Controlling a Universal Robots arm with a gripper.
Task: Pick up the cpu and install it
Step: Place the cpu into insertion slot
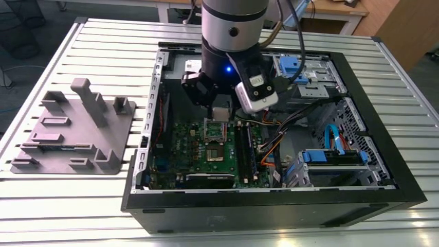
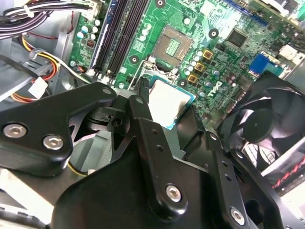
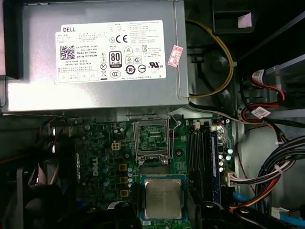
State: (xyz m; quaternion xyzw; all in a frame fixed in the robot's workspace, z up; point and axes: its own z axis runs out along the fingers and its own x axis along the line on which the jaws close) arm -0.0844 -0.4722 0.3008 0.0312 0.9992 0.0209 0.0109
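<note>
One cpu (image 3: 163, 198) sits clamped in the gripper (image 2: 167, 106) near the open socket (image 3: 152, 138).

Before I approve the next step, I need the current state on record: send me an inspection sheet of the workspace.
Surface: slatted metal table carrying an open computer case.
Job's things: cpu held above the green board; socket open and unfilled.
Clutter: grey tray with upright posts, on the table at the exterior view's left of the case.
Gripper: gripper shut on the cpu, inside the case near the socket.
Cables: wire bundle beside the memory slots; yellow cable looping by the power supply.
Surroundings: wooden desk behind the table.
</note>
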